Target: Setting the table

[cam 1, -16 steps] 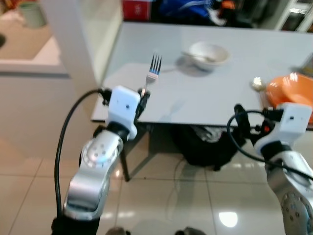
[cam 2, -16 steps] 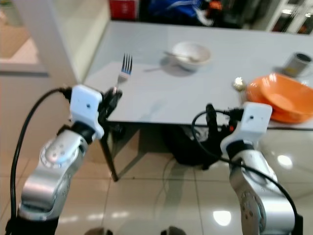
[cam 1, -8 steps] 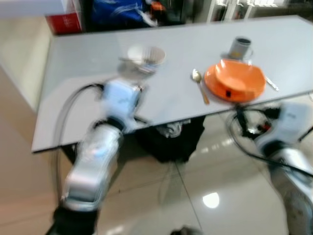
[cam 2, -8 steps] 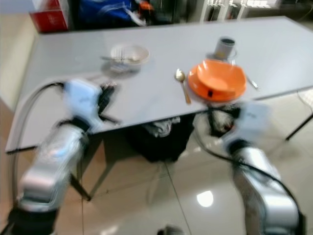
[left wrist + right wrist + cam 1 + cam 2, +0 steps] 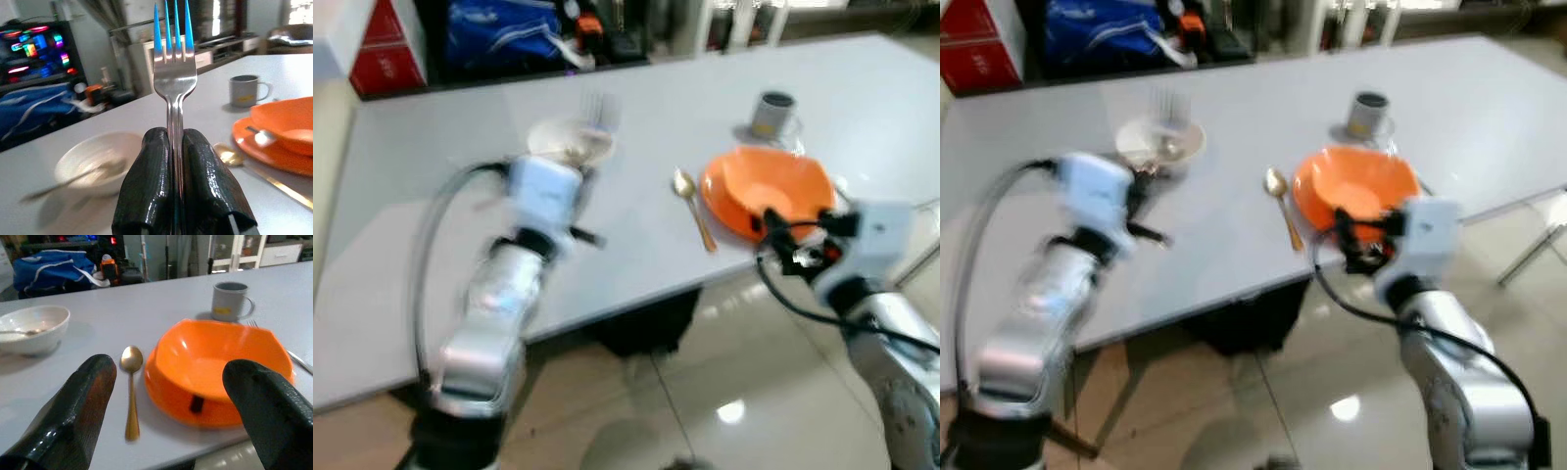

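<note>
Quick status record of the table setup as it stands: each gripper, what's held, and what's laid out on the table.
left gripper: shut on fork, tines up, above the table near the white bowl
right gripper: open, empty, at the table edge facing the orange bowl
table: grey
white bowl: holds a utensil
orange bowl: on an orange plate
gold spoon: flat, beside the orange bowl
grey mug: upright, behind the orange bowl

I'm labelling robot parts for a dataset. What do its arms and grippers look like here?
Both arms are silver metal with rounded joints, each ending in a white boxy wrist block. A black cable loops along each. The left gripper and right gripper each have two thick, glossy black fingers with rounded tips.
</note>
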Tool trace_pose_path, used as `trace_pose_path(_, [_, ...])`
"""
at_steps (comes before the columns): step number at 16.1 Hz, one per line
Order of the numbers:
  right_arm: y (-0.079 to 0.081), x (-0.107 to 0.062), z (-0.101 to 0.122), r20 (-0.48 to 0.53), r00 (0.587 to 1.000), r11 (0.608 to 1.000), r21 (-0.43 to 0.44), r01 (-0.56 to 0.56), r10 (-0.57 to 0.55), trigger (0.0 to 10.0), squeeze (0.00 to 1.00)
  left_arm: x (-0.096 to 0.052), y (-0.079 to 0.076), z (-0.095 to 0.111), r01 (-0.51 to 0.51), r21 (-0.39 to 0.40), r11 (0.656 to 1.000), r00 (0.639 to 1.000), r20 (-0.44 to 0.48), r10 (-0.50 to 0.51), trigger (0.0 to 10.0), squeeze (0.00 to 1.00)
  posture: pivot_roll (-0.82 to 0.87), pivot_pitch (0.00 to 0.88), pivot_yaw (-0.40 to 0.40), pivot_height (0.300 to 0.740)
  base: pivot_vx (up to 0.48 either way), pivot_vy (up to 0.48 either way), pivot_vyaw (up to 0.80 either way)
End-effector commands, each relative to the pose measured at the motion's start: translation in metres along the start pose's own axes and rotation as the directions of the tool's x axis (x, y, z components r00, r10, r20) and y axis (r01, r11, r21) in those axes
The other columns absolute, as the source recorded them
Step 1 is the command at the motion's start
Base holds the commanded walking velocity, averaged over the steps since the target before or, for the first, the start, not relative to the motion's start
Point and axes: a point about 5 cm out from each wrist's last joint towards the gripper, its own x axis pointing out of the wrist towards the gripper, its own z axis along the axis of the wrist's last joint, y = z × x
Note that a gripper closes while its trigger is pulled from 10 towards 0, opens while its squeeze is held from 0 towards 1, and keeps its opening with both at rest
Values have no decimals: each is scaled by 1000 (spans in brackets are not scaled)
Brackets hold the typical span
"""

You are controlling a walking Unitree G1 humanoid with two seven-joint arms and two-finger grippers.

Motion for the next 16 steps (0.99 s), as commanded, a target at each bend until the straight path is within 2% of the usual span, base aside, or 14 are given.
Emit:
trace_pose_path(1, [9,1,5,19,999,999,-4,-47,47,10000,0,-3,13,4,-46,30,998,999,15,46,10000,0,0,44,-46,740,416,0,0])
trace_pose_path(4, [12,-1,4,18,998,998,-1,-62,62,10000,0,-4,16,8,-48,51,998,999,22,47,10000,0,10,56,-52,740,417,0,0])
trace_pose_path(7, [22,-3,-2,13,991,991,11,-132,132,10000,0,-5,12,16,-11,84,996,999,38,7,10000,0,38,112,-59,740,421,0,0])
trace_pose_path(9, [28,-17,-9,2,987,986,49,-159,160,10000,0,-18,12,18,3,84,996,1000,22,-5,10000,0,33,140,-51,740,416,0,0])
trace_pose_path(11, [29,-24,-9,-2,987,985,66,-158,158,10000,0,-20,14,20,21,78,997,1000,7,-22,10000,0,20,159,-28,740,379,0,0])
trace_pose_path(12, [25,-25,-9,-2,990,988,67,-140,140,10000,0,-16,12,20,55,59,997,998,9,-55,10000,0,17,175,-15,740,0,0,0])
trace_pose_path(13, [21,-29,-11,-1,993,991,67,-115,115,10000,0,-11,7,18,115,66,991,993,-9,-115,10000,0,8,144,3,740,0,0,0])
trace_pose_path(16, [21,-34,-12,12,996,993,69,-92,91,10000,0,5,1,19,191,59,980,981,7,-192,10000,0,-10,105,43,740,0,0,0])
